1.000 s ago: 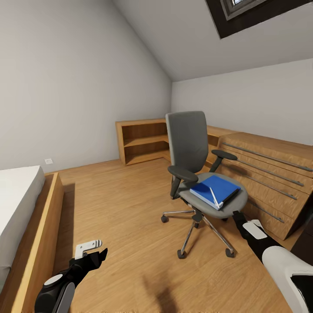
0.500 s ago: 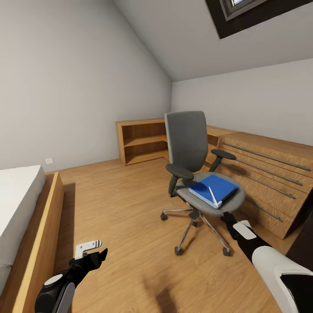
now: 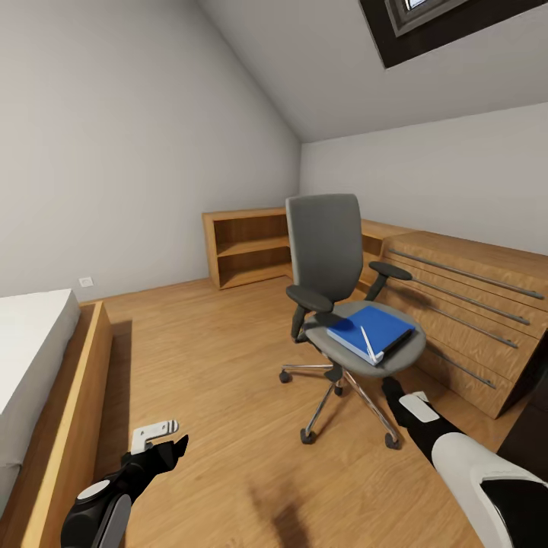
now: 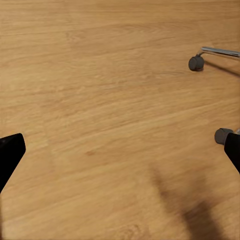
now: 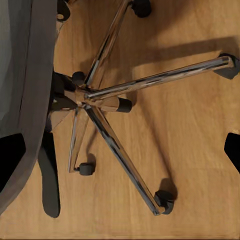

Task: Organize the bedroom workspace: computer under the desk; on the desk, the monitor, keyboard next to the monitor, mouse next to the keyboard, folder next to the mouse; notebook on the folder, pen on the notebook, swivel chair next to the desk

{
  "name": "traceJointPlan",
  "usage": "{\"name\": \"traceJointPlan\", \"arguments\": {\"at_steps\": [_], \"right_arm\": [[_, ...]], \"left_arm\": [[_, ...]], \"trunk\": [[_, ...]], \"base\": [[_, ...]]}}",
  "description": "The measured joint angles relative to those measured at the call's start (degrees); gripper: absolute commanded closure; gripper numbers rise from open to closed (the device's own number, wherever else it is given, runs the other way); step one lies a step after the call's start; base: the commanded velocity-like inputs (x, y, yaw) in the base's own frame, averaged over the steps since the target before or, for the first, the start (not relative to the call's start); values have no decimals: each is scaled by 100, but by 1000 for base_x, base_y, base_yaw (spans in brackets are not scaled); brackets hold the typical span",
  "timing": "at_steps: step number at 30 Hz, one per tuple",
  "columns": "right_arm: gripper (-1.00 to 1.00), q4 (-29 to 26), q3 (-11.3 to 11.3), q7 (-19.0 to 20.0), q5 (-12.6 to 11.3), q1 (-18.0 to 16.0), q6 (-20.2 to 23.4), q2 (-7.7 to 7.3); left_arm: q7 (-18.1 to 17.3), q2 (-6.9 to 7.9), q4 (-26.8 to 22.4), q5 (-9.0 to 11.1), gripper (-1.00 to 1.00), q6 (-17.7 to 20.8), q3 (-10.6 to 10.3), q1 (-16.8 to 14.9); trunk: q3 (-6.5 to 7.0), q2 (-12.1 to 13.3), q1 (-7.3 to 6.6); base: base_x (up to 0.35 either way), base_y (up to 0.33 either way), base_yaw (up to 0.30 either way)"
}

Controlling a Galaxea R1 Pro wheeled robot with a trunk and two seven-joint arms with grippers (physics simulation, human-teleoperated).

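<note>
Grey upholstered swivel chair (image 3: 335, 304) mid-floor on the oak plank floor (image 3: 213, 365), bright blue flat folder (image 3: 371, 332) on its seat, thin white pen (image 3: 366, 342) atop the folder. Behind the chair, open oak corner shelves (image 3: 247, 247); to its right, light oak dresser (image 3: 472, 312). White-topped wooden bed (image 3: 38, 380) far left. Chrome five-star base (image 5: 100, 100) under the seat.

The grey upholstered swivel chair (image 3: 335, 281) has matt cloth, black plastic armrests and a polished chrome five-star base (image 5: 105, 107). The oak plank floor (image 3: 221, 380) shows smooth, satin wood grain. The bright blue flat folder (image 3: 371, 332) looks smooth and slightly glossy.
</note>
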Motion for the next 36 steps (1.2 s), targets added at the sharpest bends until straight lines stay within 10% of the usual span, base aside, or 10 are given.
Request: {"name": "traceJointPlan", "arguments": {"at_steps": [36], "right_arm": [[-100, 104, 8, 7, 27, 0, -9, 289]], "left_arm": [[0, 0, 1, -4, -100, -2, 0, 0]], "trunk": [[0, 0, 0]], "base": [[32, 0, 0]]}}
